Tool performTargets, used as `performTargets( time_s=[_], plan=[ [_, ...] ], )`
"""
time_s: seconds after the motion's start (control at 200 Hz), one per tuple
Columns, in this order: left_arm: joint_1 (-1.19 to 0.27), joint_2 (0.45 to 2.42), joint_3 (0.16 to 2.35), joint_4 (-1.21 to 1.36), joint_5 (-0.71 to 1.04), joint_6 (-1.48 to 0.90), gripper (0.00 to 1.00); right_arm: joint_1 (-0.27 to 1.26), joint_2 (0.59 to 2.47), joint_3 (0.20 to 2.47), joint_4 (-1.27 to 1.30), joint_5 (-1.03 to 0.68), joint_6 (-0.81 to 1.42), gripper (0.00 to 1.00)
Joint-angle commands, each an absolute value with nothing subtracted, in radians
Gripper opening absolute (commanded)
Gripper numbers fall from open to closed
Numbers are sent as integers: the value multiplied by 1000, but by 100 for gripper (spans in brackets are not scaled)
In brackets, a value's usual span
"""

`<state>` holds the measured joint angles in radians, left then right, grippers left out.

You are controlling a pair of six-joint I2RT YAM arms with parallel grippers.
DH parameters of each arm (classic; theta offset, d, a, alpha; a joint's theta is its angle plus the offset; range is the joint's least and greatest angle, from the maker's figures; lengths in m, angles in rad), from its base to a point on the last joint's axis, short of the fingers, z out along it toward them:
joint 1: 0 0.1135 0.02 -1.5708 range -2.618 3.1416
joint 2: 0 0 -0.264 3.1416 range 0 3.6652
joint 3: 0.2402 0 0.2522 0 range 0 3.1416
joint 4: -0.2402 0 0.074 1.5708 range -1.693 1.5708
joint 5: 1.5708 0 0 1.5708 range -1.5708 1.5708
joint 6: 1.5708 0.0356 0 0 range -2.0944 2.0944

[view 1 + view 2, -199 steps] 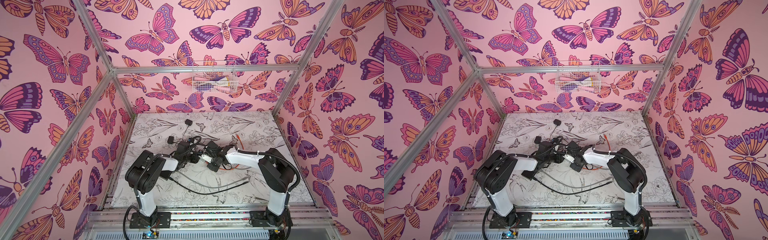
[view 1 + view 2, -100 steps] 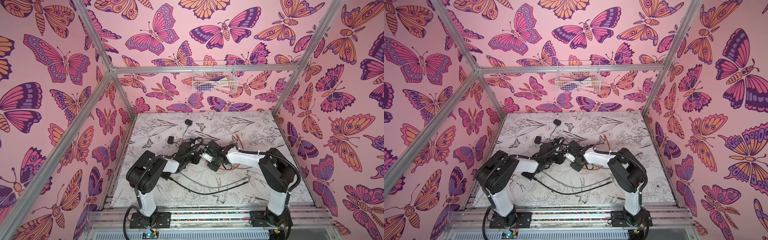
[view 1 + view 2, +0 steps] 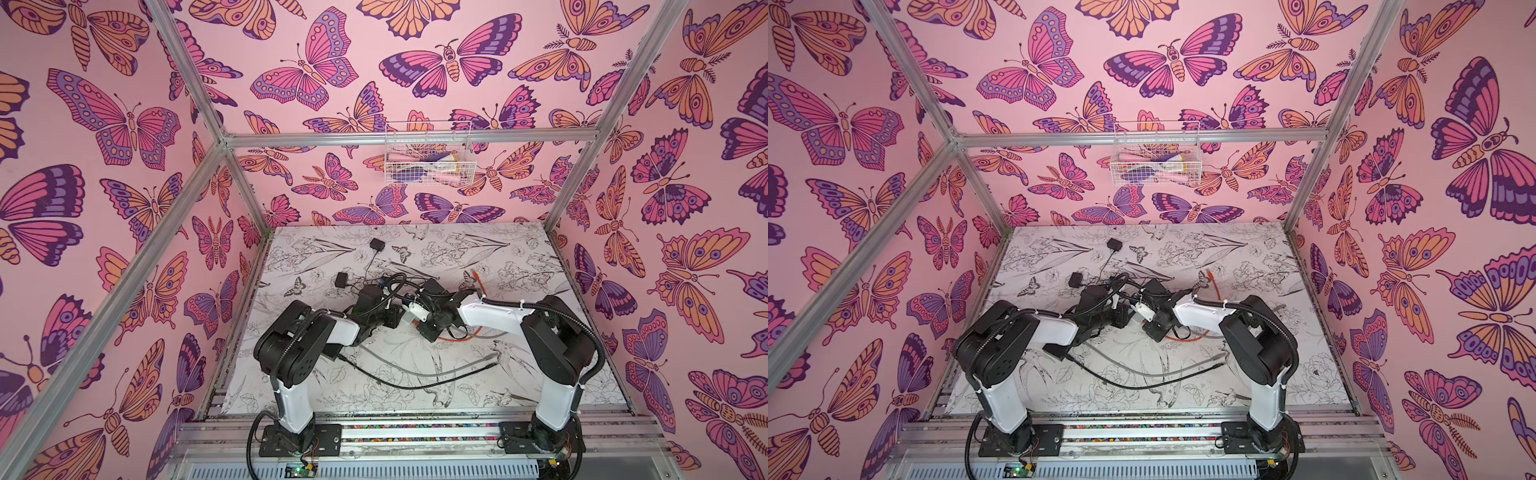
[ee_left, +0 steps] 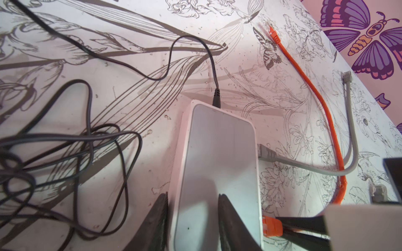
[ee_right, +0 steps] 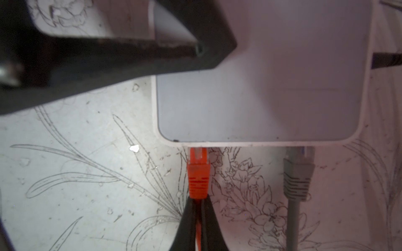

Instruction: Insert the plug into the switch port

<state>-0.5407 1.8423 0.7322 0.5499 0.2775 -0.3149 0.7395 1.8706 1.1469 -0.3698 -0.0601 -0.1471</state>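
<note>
Since the plug [image 5: 198, 173] is a small, light, hard plastic piece with a thin latch, on a springy orange cable [image 4: 326, 113], I judge the ribbed sleeve behind it the best hold. My right hand [image 5: 198, 205] is pinched narrow on the cable just behind that sleeve. The plug's clear tip meets the switch [image 5: 282, 97] edge near a corner, well apart from the grey plug [image 5: 298, 173]. How deep it sits, I cannot tell. My left hand [image 4: 192, 196] is half-spread, with one finger on the switch top and one beside its edge.
</note>
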Motion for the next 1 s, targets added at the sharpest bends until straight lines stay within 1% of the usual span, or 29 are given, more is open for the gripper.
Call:
performTargets(
  time_s=[0.0,0.27,0.496,0.731,0.997],
  plan=[
    [-696,1918,682,299,664,-296,38,748,1869,1227,124,-174,-123,0],
    [-707,1931,683,298,673,-298,37,741,1899,1257,150,-228,-103,0],
    [-705,1926,690,269,649,-277,37,742,1907,1266,98,-247,-136,0],
    [-608,1899,699,287,637,-344,35,741,1862,1180,33,-185,-163,0],
    [-567,1876,747,272,639,-367,35,742,1831,1123,-39,-150,-185,0]
  ],
)
